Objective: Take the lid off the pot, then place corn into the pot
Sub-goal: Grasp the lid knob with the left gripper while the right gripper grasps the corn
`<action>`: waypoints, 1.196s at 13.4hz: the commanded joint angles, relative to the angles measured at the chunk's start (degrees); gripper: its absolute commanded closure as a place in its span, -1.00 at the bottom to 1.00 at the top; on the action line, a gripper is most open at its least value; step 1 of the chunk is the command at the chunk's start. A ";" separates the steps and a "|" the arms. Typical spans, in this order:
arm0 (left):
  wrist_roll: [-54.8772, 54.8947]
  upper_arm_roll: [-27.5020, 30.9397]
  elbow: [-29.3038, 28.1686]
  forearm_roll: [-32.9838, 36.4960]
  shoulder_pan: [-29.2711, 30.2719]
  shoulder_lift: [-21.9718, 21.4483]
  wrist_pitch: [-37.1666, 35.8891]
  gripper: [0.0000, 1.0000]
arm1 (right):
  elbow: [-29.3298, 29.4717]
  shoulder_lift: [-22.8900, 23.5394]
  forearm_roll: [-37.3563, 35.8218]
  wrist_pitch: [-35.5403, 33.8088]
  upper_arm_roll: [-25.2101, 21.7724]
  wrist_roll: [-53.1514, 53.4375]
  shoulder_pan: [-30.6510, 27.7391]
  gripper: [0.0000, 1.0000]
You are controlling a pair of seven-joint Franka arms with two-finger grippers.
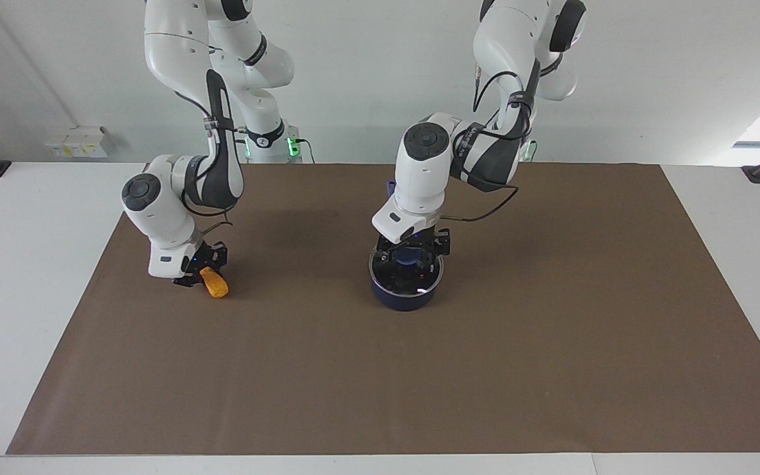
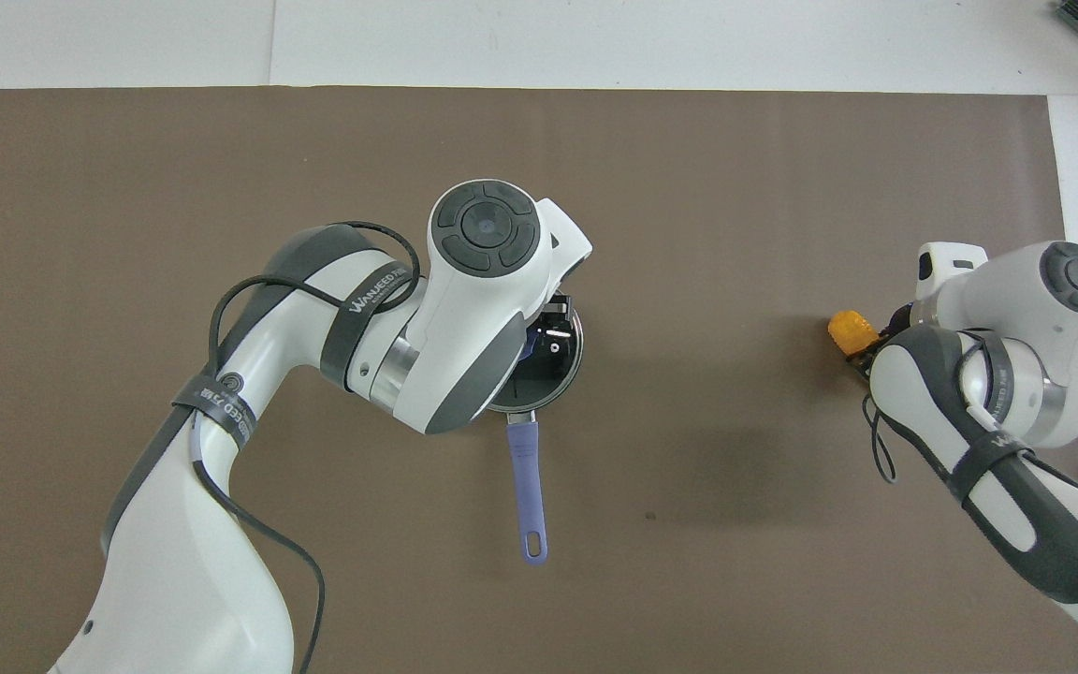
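Lid seated on pot mid-worktop, its blue knob directly between the spread jaws of left gripper, so lift runs straight up; right gripper pinches corn at its arm's end.

Lid covers pot (mat around it bare).

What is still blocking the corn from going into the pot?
The lid sits on the pot, covering its opening. The left gripper is down around its knob, open. The right gripper is shut on the corn; the mat between them is bare.
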 commanded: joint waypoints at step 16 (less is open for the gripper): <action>-0.39 1.21 1.86 -1.01 -0.16 -1.80 -3.77 1.00 | 5.78 -2.59 1.24 -6.28 0.13 7.75 -0.07 1.00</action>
